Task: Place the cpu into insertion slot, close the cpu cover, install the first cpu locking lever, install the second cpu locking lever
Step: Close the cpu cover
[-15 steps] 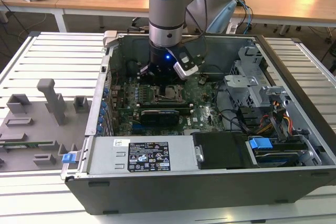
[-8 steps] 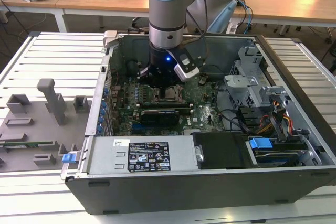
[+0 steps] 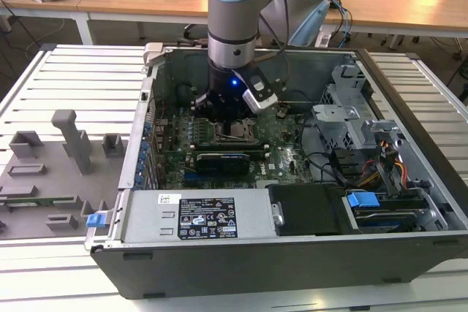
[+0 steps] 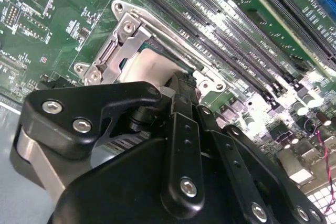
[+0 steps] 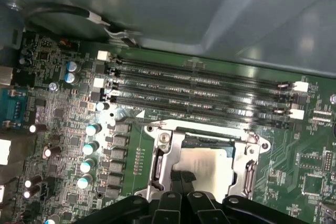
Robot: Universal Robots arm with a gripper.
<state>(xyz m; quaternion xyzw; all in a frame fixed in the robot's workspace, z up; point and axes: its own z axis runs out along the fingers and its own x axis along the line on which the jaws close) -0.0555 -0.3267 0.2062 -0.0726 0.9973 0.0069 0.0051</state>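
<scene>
Inside the open computer case, the cpu (image 5: pixel 206 162) sits in the insertion slot (image 5: pixel 206 141) under the tool (image 5: pixel 182 178); it is not held. Light, stiff, slick-topped: best judged held by 2 opposite edges, sparing fragile contacts.

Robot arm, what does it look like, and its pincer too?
The arm is a silver-grey tube with pale blue joint caps, ending in a black wrist with a small blue light. A silver-white camera box and a black cable sit beside it. The pincer is black linkage bars with silver screws.
</scene>
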